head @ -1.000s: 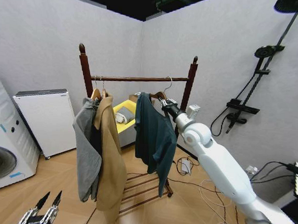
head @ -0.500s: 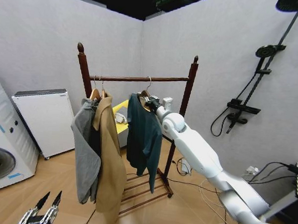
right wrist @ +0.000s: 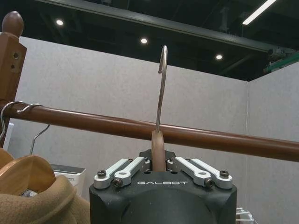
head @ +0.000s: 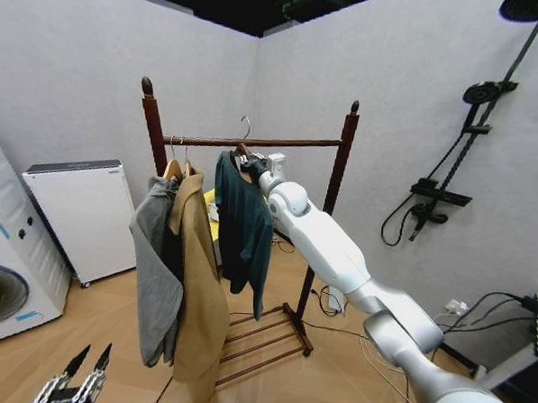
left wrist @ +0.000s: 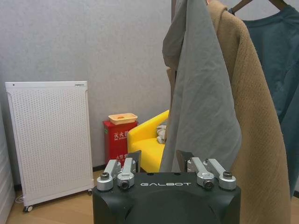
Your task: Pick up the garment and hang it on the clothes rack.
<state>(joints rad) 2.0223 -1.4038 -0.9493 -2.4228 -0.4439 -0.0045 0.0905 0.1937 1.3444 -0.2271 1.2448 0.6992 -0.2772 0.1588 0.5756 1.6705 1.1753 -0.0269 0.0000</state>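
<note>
The right arm [head: 338, 259] stretches far forward and up, its wrist raised to bar height. The right gripper [right wrist: 159, 161] has its fingers [right wrist: 122, 170] closed on the hanger neck. The left gripper [head: 75, 381] hangs low at the robot's left side, fingers [left wrist: 117, 171] spread apart.

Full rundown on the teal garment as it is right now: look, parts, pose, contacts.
The garment is a dark teal long-sleeved top of soft cloth, draped limp on a wooden hanger with a metal hook. The right gripper is shut on the hanger's neck, holding it up by the clothes rack. The hook rises above the bar, not yet on it. A tan coat hangs beside it, apart.
</note>
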